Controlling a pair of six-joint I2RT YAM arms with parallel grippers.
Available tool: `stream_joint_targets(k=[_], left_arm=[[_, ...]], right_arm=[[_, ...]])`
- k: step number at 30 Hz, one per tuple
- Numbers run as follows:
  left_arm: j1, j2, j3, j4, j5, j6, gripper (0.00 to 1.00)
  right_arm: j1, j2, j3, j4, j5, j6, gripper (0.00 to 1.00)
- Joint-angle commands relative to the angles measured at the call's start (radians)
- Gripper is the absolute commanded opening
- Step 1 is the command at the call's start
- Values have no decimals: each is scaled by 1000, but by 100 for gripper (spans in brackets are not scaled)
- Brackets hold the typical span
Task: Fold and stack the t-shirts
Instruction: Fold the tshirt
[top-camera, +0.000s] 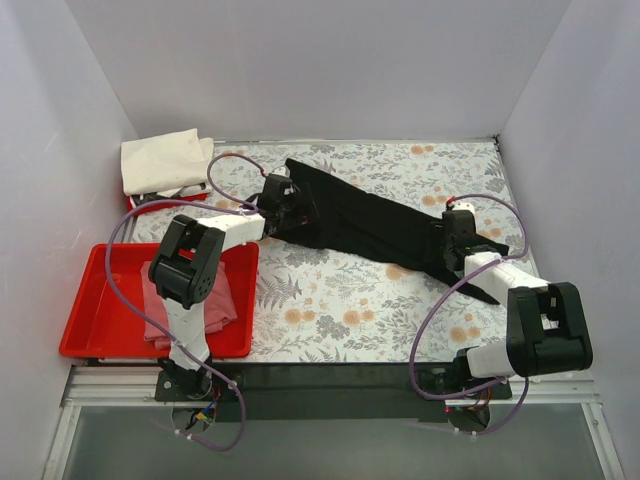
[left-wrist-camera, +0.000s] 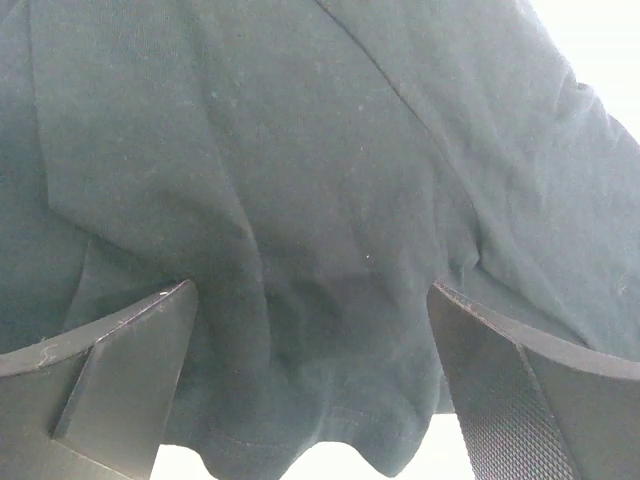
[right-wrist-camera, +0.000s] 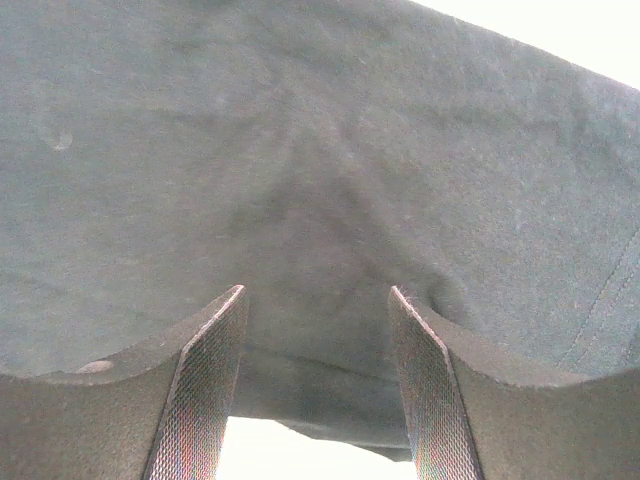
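Black t-shirt (top-camera: 370, 220) is lying as a long, narrow band on the tabletop (top-camera: 340, 315). Its long axis is running slantwise from the far-left part toward the right edge, and it is tapering to a point at the nearer end. The left gripper (top-camera: 278, 205) is sitting at the far-left end with its jaws spread wide, released, and cloth is spanning the gap. The right gripper (top-camera: 452, 238) is reaching over the other end with its jaws standing half apart and cloth lying between them; I cannot tell whether it is pinching.

A cream t-shirt (top-camera: 165, 162) is resting folded at the far-left corner. A pink t-shirt (top-camera: 225, 298) is lying in a red tray (top-camera: 85, 330) at the near-left corner. Flowered tabletop is showing between the black band and the near edge, and again toward the far-right corner. White walls are closing in three sides.

The overhead view alone is giving this layout. The wrist views are showing only dark fabric close up. In the left one a stitched hem is hanging between the fingers (left-wrist-camera: 130, 380), and in the right one creases are gathering above the fingers (right-wrist-camera: 200, 400).
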Motion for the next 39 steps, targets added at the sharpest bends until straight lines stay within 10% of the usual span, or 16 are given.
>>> stream_joint_targets(k=[1,20,39], left_arm=[[7,4,17,21,50,-8,92],[84,249,273,-56,128,10,92],[108,381,542,-155,91,105,92]], right_arm=[[-9,39,24,-5,2,0,53],[101,-24,-52,-114,-275,84,49],[563,152,73,-57,-367,266,49]])
